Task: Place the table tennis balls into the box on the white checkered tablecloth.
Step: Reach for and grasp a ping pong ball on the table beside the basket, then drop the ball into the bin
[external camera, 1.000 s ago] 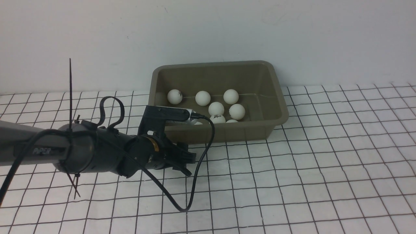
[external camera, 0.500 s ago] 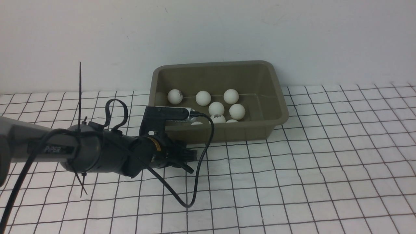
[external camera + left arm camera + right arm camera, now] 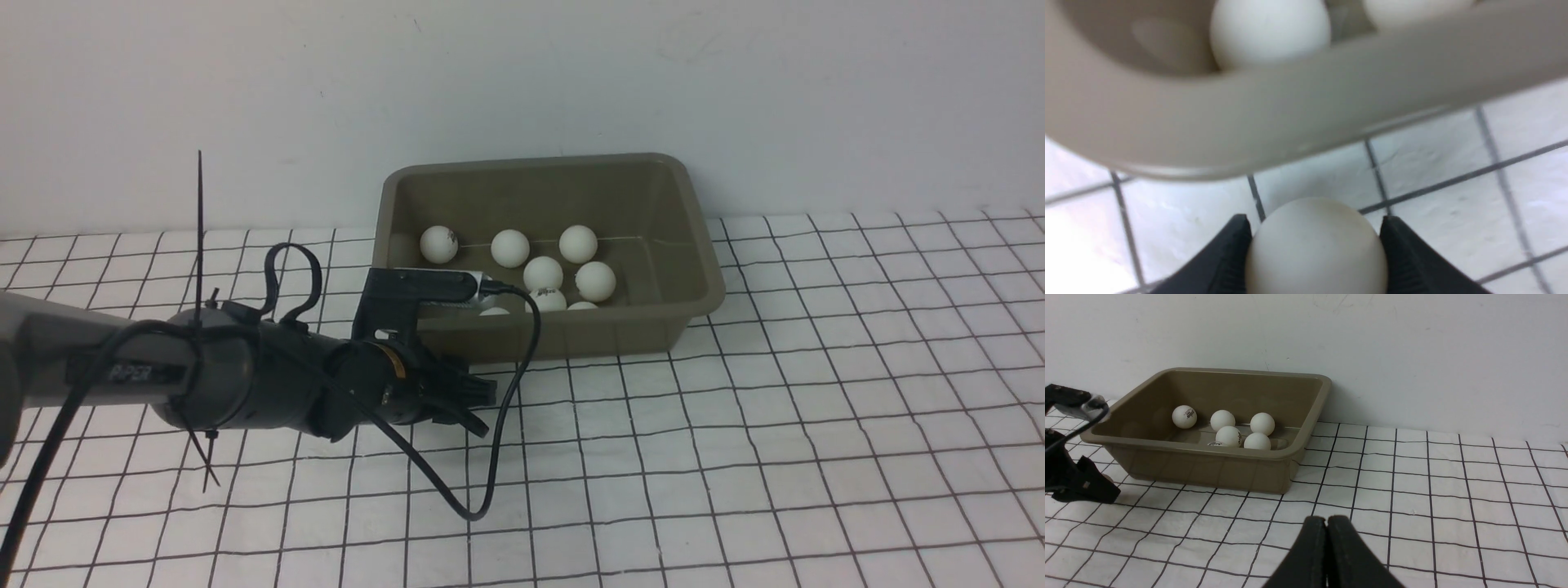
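Our box (image 3: 694, 269) far centre with seven-odd balls (image 3: 543, 273); left gripper (image 3: 1314, 245) grasping one ball (image 3: 1315, 249), right gripper (image 3: 1327, 522) clenched, empty.

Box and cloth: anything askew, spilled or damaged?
Nothing stands out. The box sits upright on the tablecloth with the balls resting inside. One ball is outside, just in front of the box's near wall, gripped between the left gripper's fingers. The cloth is slightly wrinkled, nothing spilled.
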